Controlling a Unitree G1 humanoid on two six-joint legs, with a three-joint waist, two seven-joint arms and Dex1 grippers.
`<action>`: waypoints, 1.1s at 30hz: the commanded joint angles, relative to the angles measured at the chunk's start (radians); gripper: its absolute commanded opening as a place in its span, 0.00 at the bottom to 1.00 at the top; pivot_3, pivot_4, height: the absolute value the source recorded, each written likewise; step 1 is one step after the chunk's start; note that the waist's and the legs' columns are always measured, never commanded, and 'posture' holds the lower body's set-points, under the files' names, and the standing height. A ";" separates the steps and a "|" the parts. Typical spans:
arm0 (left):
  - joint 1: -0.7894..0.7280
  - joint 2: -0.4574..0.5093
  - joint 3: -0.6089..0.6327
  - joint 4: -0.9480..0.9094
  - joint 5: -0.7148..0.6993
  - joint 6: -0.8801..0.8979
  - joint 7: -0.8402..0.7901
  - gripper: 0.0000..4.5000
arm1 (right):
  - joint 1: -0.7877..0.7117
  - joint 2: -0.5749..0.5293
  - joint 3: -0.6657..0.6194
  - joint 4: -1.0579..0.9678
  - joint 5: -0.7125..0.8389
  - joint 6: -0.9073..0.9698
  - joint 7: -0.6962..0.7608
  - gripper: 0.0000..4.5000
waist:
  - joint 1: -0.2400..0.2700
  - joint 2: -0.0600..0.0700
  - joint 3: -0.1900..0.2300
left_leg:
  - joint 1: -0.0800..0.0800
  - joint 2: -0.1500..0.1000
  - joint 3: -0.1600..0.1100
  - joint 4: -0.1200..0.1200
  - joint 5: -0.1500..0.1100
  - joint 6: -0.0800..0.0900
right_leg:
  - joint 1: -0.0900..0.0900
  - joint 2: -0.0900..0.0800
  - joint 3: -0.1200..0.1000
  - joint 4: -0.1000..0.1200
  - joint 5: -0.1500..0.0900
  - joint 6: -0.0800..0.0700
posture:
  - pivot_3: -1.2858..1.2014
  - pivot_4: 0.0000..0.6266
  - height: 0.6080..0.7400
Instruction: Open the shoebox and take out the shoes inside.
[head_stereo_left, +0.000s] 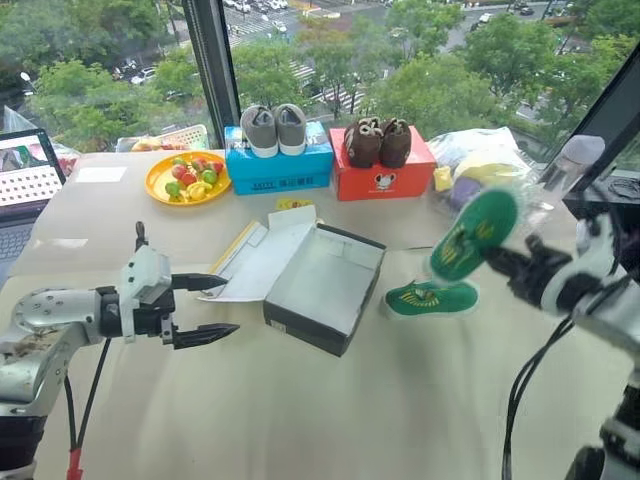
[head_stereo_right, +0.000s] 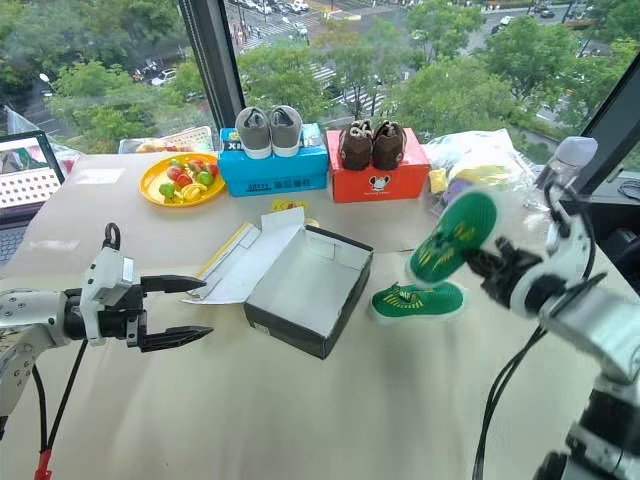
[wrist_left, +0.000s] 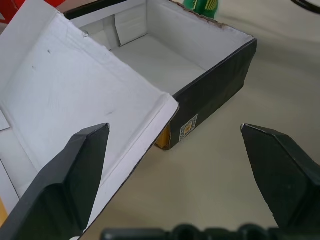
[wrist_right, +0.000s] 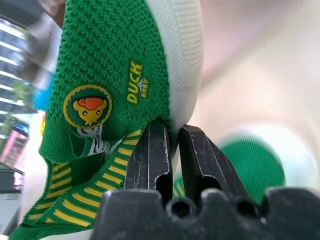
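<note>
The shoebox stands open mid-table, its lid folded back flat to the left, black sides and an empty white-grey inside. One green shoe lies on the table just right of the box. The other green shoe hangs in the air above it, with my right gripper shut on its side, at the edge of the white sole. My left gripper stands open just left of the box, level with the lid, holding nothing.
At the back stand a blue box with a grey pair on top and a red box with a brown pair. A yellow plate of fruit and a laptop sit at the left, a plastic bag at the right.
</note>
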 joint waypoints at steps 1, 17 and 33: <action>0.000 -0.001 0.007 -0.011 -0.002 -0.022 -0.012 1.00 | 0.140 0.033 0.012 -0.224 0.025 -0.156 0.051 0.00 | 0.000 0.000 0.000 | 0.000 0.000 0.000 0.000 0.000 0.001 | 0.000 0.000 0.000 0.000 0.000 0.001 | 0.52 0.24 0.93; -0.030 -0.004 -0.021 0.016 0.018 -0.032 -0.046 1.00 | 0.653 0.046 0.188 -0.449 0.025 -0.520 0.219 0.00 | -0.013 0.000 -0.001 | 0.009 0.000 0.009 0.002 -0.002 0.003 | 0.005 0.000 0.008 -0.010 0.003 0.010 | 0.52 0.24 0.93; -0.005 0.000 -0.016 0.003 0.044 -0.040 -0.030 1.00 | 0.414 0.095 0.189 -0.195 0.025 -0.471 -0.055 0.33 | -0.004 -0.002 -0.003 | 0.010 0.002 0.015 0.000 -0.001 0.003 | 0.002 0.008 0.023 -0.010 0.009 0.003 | 0.52 0.24 0.93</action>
